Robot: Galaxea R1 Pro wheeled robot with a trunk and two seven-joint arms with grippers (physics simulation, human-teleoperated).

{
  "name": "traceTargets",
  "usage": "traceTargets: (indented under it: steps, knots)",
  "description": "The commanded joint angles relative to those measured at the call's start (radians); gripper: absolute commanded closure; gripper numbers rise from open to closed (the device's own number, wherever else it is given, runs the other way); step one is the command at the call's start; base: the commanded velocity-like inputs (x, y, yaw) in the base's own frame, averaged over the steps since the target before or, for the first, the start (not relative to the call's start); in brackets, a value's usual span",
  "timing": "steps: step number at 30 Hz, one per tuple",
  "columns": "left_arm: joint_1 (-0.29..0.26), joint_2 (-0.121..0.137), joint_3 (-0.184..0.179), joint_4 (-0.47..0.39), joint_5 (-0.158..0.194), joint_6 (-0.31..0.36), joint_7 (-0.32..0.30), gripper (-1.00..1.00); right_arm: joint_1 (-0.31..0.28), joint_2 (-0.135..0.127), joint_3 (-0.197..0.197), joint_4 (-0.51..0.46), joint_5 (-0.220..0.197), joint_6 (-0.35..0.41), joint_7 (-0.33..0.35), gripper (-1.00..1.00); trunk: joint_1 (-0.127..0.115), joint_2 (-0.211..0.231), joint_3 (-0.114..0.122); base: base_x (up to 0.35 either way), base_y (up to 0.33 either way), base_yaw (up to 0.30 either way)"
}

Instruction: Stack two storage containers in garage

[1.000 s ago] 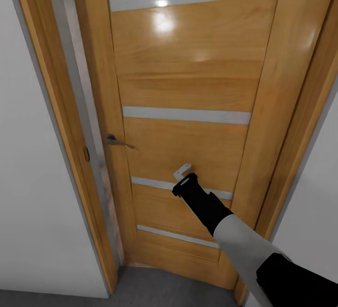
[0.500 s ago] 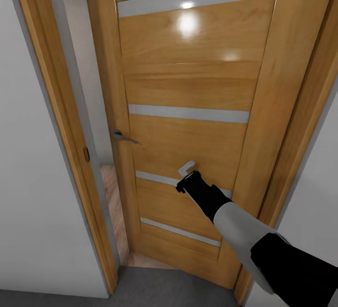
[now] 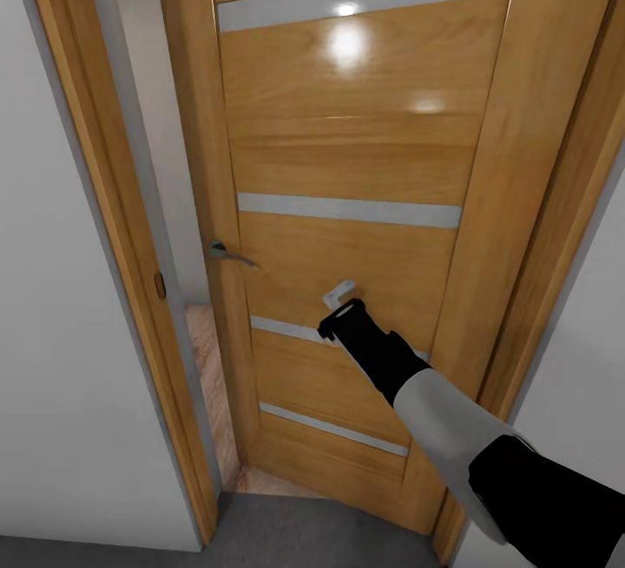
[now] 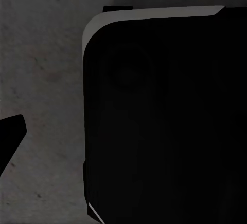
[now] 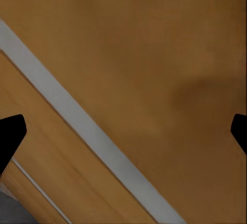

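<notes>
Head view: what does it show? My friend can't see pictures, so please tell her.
The right gripper reaches out to a wooden door that stands slightly ajar. A metal handle sits near the door's open edge, and wood floor shows through the gap.

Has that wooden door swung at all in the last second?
Yes. The door has swung further open: the gap beside the fixed door frame is wider, with the right tool in front of its panel.

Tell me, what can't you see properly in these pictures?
- The room behind the door: head view, hidden by the door and frame; a strip of wood floor shows through the gap.
- Right gripper: head view, the arm hides its jaws.
- Left wrist view: a black robot part blocks most of the grey floor.
- The handle: small, its far end unclear.
</notes>
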Motion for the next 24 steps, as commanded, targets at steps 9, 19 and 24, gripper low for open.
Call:
traceTargets:
  steps: [9,19,24]
  knots:
    - [0.0,0.0,0.0,0.0,0.001,-0.002,0.0,-1.0,-0.001,0.0,0.001,-0.089,-0.005,0.046,-0.001,-1.0,0.0,-0.001,-0.001,0.0,0.0,0.0]
    - [0.0,0.0,0.0,0.0,0.001,-0.002,0.0,-1.0,-0.001,0.0,0.0,-0.092,-0.014,0.047,-0.004,-1.0,0.0,-0.001,-0.001,0.0,0.0,0.0]
    - [0.0,0.0,0.0,0.0,0.001,-0.002,0.0,-1.0,-0.001,0.0,0.0,-0.092,-0.013,0.047,-0.016,-1.0,0.0,-0.001,-0.001,0.0,0.0,0.0]
